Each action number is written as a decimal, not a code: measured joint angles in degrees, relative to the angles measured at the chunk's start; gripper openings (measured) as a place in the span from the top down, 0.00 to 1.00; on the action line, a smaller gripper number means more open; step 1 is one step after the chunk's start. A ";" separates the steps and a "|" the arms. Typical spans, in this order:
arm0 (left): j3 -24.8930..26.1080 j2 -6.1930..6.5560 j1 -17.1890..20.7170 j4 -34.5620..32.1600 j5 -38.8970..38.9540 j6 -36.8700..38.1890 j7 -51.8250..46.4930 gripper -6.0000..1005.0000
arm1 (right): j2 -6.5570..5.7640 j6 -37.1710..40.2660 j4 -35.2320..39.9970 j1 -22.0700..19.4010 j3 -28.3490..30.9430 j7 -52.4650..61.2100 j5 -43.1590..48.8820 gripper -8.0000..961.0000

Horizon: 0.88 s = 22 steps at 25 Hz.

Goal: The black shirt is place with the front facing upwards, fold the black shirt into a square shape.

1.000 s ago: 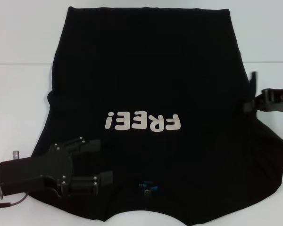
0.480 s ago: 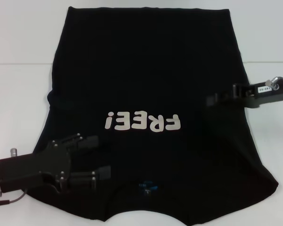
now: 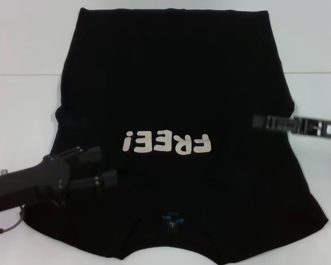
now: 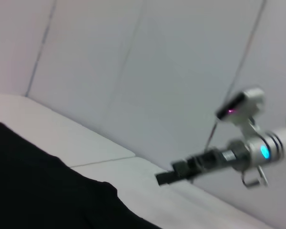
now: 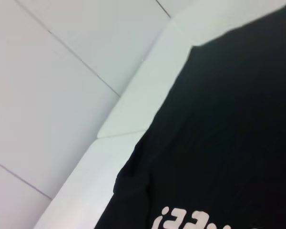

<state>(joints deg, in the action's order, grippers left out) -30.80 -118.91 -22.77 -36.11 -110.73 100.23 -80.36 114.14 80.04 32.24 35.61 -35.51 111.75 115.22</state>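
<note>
- The large black short-sleeved cloth T-shirt (image 3: 176, 110) lies spread flat on the white bench (image 3: 22, 99), its off-white "FREE!" print (image 3: 166, 143) facing up and the small blue neck label (image 3: 171, 219) at the near edge.
- My left gripper (image 3: 102, 167) hovers over the shirt's sleeve area beside the print, jaws parted and holding nothing.
- My right gripper (image 3: 259, 121) reaches in over the shirt's opposite edge; its jaws are partly open.

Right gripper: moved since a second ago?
Yes. The right gripper has swung in from beyond the black shirt's right edge and now reaches over the cloth, nearer the "FREE!" print.
</note>
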 joint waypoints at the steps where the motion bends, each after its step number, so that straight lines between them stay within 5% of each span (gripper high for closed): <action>1: 0.32 0.17 -0.04 -0.12 0.00 0.10 -2.07 0.07 | 0.42 0.33 -0.12 -1.19 0.00 -4.10 -0.84 0.42; 10: 0.52 6.73 -0.50 -0.86 -0.83 0.65 -33.63 0.07 | 4.90 4.36 0.22 -9.26 0.17 -36.86 -1.98 0.06; 18: 1.32 10.21 -0.81 -7.13 -13.47 -1.38 -62.48 0.07 | 5.52 4.15 -1.93 -10.95 0.56 -47.49 -2.07 0.06; 22: 1.34 11.09 -1.79 -8.23 -20.65 -2.08 -69.33 0.07 | 5.54 3.43 -2.74 -11.17 0.73 -49.23 -2.09 0.06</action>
<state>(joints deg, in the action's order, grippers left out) -29.46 -107.83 -24.56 -44.34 -131.38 98.15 -149.69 119.68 83.47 29.50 24.44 -34.78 62.52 113.13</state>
